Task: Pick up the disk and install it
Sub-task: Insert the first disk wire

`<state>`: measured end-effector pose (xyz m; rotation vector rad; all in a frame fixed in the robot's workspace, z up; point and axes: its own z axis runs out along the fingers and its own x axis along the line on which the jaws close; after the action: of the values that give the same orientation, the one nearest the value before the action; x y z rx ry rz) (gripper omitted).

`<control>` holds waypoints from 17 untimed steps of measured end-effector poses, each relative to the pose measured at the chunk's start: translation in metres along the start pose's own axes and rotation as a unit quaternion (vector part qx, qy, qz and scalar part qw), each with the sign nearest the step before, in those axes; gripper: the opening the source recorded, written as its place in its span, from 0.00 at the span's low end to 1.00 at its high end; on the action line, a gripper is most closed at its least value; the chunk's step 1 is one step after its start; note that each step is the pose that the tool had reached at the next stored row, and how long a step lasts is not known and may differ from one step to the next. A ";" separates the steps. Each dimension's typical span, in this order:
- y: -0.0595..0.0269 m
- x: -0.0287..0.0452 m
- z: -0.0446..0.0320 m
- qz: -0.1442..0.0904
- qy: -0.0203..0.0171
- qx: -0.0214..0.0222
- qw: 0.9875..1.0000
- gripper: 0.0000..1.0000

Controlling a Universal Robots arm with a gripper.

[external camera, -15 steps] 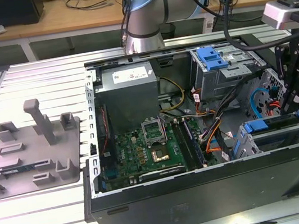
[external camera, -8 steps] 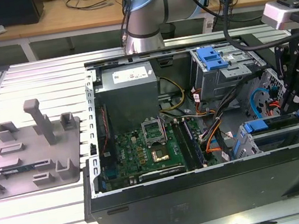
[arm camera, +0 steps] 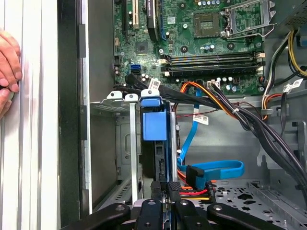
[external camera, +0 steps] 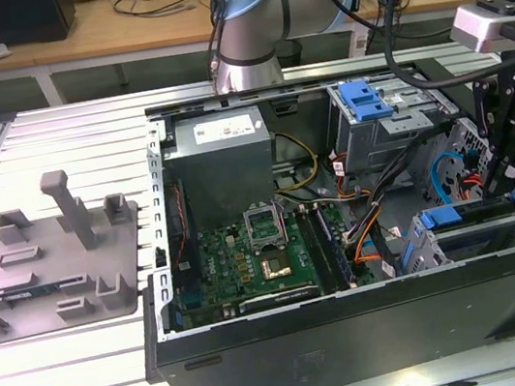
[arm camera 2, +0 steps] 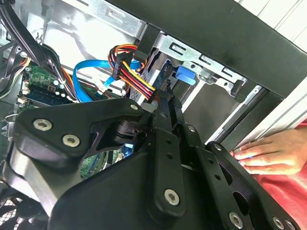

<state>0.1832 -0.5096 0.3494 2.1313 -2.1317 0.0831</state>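
The gripper [arm camera: 167,203] has its fingers drawn close together, pinching the near edge of the disk [arm camera: 155,139], which stands on edge straight ahead of the jaws inside the metal drive cage [arm camera: 125,143]. The disk's long axis runs away from the jaws toward the motherboard [arm camera: 192,43], its blue carrier tab at the far end. Just beside the jaws hang red-yellow power wires [arm camera: 194,192] and a blue data cable [arm camera: 211,168]. Beyond the case wall, a person's hand [arm camera: 8,69] rests on the table [arm camera: 33,143].
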 end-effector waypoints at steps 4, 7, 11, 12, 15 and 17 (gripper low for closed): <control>0.0000 0.0000 0.0005 0.000 0.000 0.000 1.000 0.16; -0.0001 0.0000 0.0010 -0.001 0.000 0.000 1.000 0.16; -0.0001 -0.0001 0.0018 -0.001 0.000 0.000 1.000 0.16; -0.0001 -0.0001 0.0019 -0.002 0.000 0.000 1.000 0.16; -0.0004 -0.0002 0.0026 -0.002 0.000 0.000 1.000 0.16; -0.0004 -0.0003 0.0031 -0.003 0.000 0.000 1.000 0.16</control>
<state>0.1835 -0.5097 0.3462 2.1370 -2.1262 0.0835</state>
